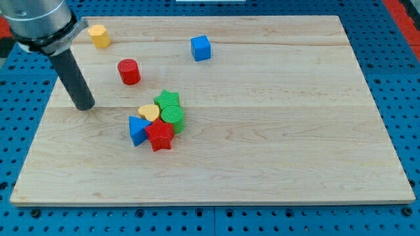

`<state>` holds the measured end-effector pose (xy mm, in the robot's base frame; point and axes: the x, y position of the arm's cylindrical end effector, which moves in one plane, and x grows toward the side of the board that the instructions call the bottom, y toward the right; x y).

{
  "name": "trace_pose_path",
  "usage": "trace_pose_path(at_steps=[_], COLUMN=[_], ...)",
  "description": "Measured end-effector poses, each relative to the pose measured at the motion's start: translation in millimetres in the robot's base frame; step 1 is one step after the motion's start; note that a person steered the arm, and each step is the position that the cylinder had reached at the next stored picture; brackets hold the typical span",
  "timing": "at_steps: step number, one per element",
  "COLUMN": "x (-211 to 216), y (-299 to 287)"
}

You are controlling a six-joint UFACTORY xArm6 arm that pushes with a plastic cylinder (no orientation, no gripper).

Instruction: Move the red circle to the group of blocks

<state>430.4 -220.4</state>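
Note:
The red circle (129, 71) is a short red cylinder at the view's upper left of the wooden board (275, 118). A tight group lies below and to its right: a green star (168, 99), a green circle (173, 116), a yellow heart (149, 112), a blue triangle (137, 130) and a red star (160, 136). My tip (84, 106) rests on the board to the left of the group, below and left of the red circle, touching no block.
A yellow block (99, 36) sits near the board's top left corner. A blue cube (201, 48) sits near the top centre. The board lies on a blue perforated table (400, 78).

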Motion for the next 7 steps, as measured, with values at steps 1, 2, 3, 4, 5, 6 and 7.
trace_pose_path(at_steps=[1, 2, 3, 4, 5, 6, 7], x=[-36, -67, -98, -108, -104, -84, -65], y=[2, 10, 62, 77, 102, 102, 102])
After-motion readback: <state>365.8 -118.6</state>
